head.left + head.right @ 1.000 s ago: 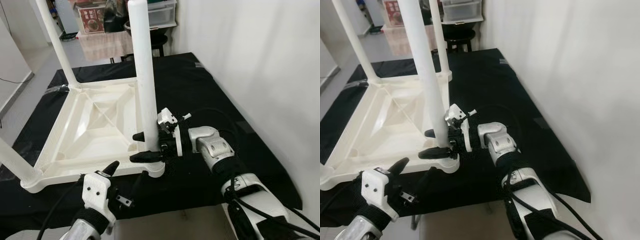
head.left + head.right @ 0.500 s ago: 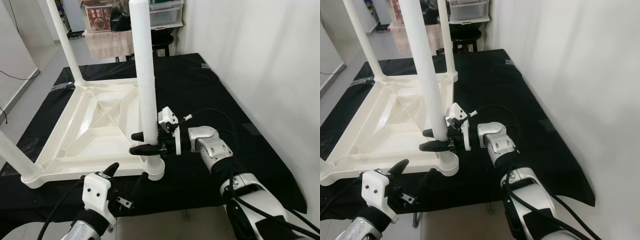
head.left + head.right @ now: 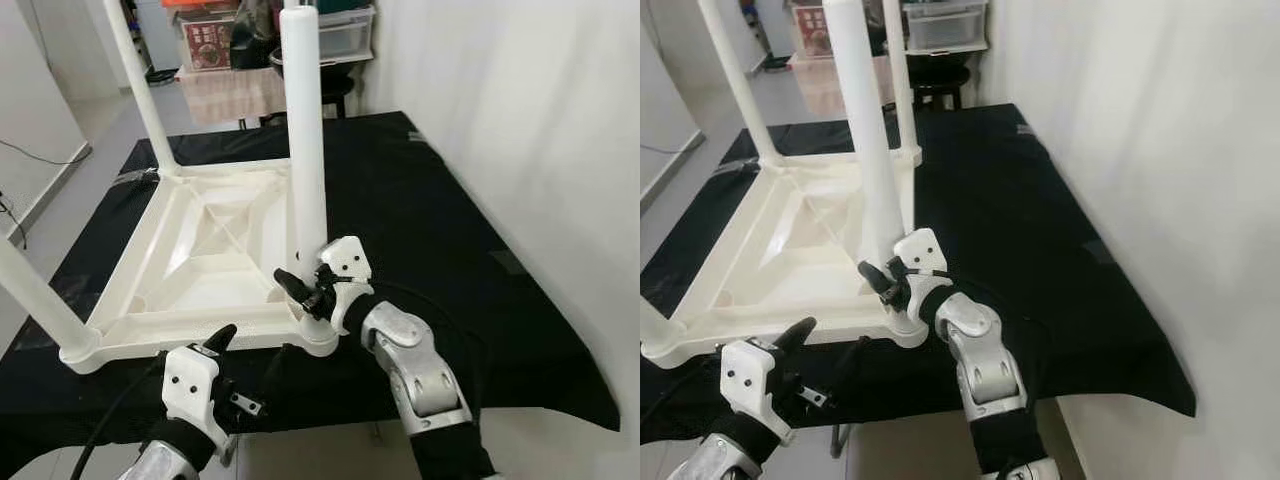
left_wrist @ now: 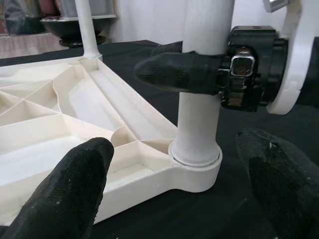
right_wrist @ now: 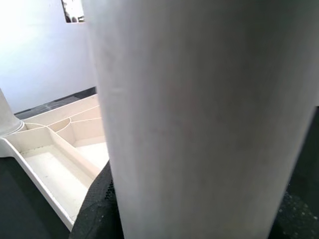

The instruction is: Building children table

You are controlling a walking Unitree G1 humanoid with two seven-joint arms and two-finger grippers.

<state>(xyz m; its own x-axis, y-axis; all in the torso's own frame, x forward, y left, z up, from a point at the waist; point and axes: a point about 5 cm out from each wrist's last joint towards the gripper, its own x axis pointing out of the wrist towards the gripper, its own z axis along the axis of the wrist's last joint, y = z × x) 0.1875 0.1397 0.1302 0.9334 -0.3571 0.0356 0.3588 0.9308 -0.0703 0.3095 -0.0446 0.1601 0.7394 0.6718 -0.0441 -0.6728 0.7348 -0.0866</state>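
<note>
Leg (image 3: 305, 150) upright at frame centre, its long axis vertical, foot seated in the near corner socket (image 3: 318, 335) of the upturned white table top (image 3: 200, 250), which lies on the black-covered surface (image 3: 430, 230). Right pincer (image 3: 300, 290) is clenched around this leg just above the socket, its forearm bent up from lower right, wrist turned inward. Left pincer (image 3: 250, 350) hovers released at lower left, near the socket but apart from it, fingers (image 4: 75, 189) spread either side. Right arm is plainly the nearer; driving the leg home would likely be a twist about its axis.
</note>
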